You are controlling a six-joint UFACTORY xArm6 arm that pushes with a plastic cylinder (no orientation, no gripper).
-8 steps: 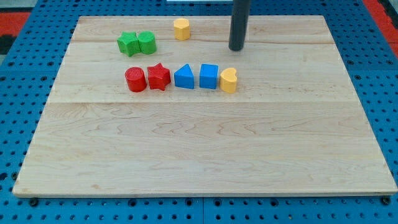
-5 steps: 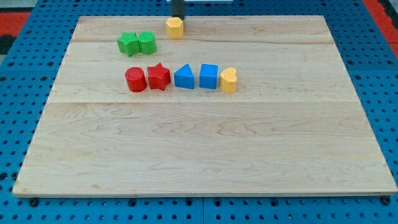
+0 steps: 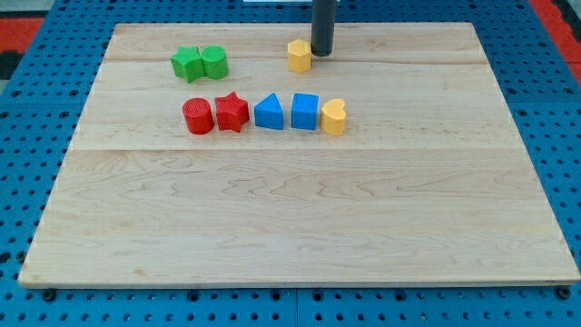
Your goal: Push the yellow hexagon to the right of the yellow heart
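My tool is a plain rod with nothing to open or close; my tip (image 3: 321,53) sits near the view's top edge of the counter (image 3: 290,218), just beside the yellow hexagon (image 3: 299,55), on its right and about touching it. The hexagon lies above the middle row and well apart from it. That row runs left to right: red cylinder (image 3: 197,116), red star (image 3: 231,112), blue triangle (image 3: 268,113), blue cube (image 3: 305,112), then the yellow heart (image 3: 333,117) at its right end. Two green blocks (image 3: 201,64) sit together toward the upper left. I judge the hexagon light, rigid and quick to slide or spin on smooth wood, so I should press squarely on a flat side, from its upper left.
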